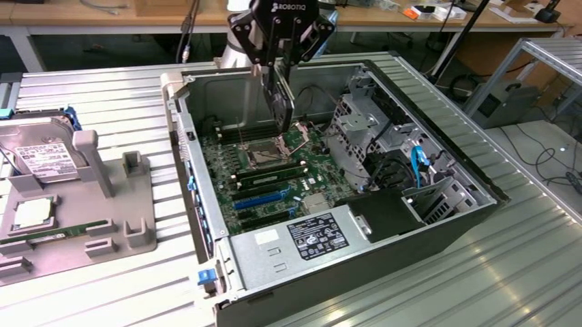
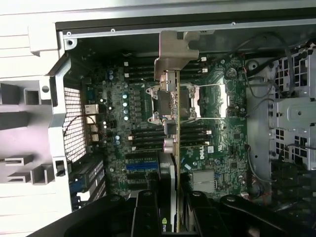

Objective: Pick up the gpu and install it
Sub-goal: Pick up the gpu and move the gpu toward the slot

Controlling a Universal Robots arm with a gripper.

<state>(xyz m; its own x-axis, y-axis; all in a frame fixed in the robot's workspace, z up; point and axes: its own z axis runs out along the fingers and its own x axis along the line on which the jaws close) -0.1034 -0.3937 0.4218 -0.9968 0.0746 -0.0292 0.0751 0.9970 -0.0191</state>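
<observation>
The tool [image 1: 275,68] is clamped on the gpu [image 1: 282,105], which is held on edge and appears to hang lengthwise down into the open computer case [image 1: 437,225]. The card is poised above the CPU socket [image 1: 264,153]. The blue expansion slots [image 1: 259,199] lie apart from it, toward the power supply [image 1: 300,238].

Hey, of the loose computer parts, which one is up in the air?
The thin black gpu card, gripped edge-on by the pincer above the green motherboard. The silver hard drive rests in the grey holder.
</observation>
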